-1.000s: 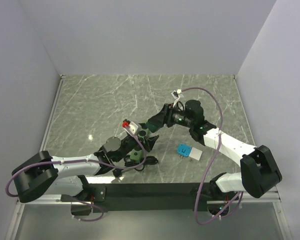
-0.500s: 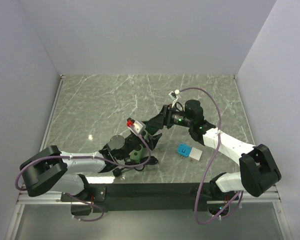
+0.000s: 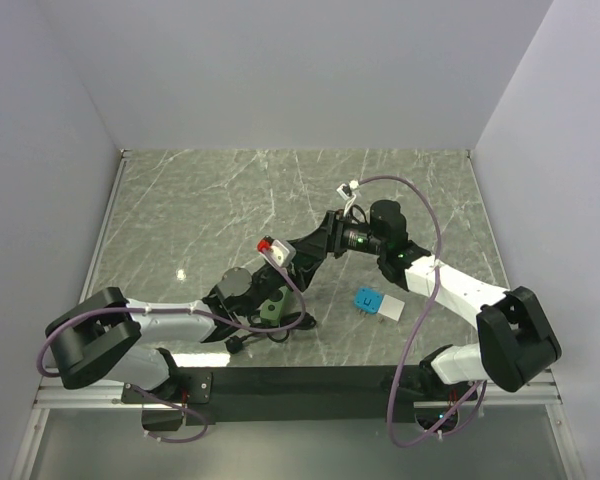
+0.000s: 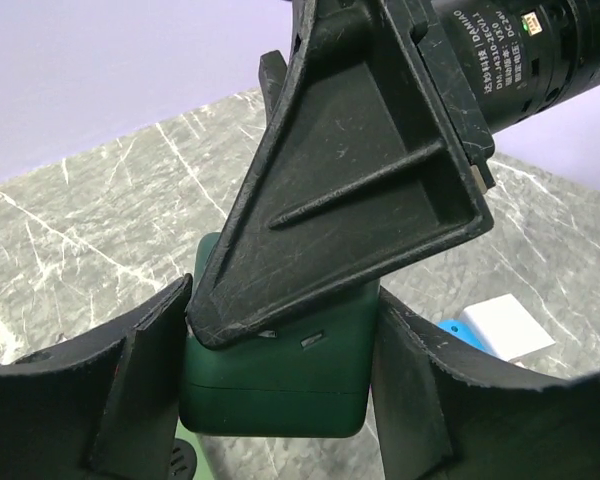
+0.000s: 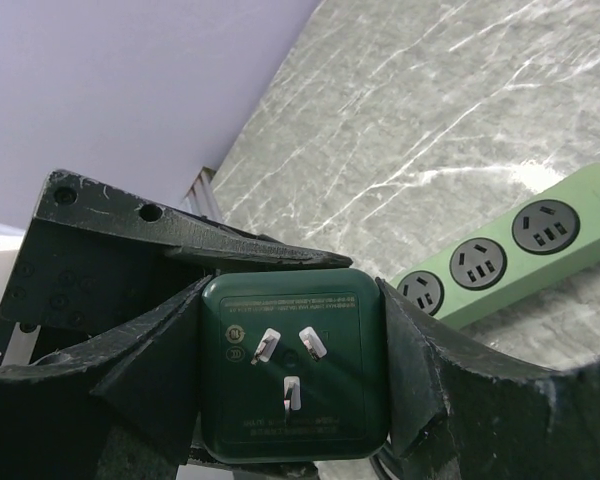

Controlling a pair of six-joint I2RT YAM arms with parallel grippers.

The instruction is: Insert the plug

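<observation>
Holding the plug [image 5: 293,362] above the table [image 3: 200,200], your right gripper [image 5: 294,340] clamps it with the jaws part-open. The 3 prongs [image 5: 290,368] face back at that wrist, so it likely cannot press them into a socket itself. That seems to be why your left gripper [image 4: 278,372] sets its fingers flat against the plug's 2 free sides, as for a handover in the air. The green power strip [image 5: 510,250] lies below, partly under both arms, which crowd the approach. A blue-and-white box [image 3: 377,302] sits well apart to the right.
</observation>
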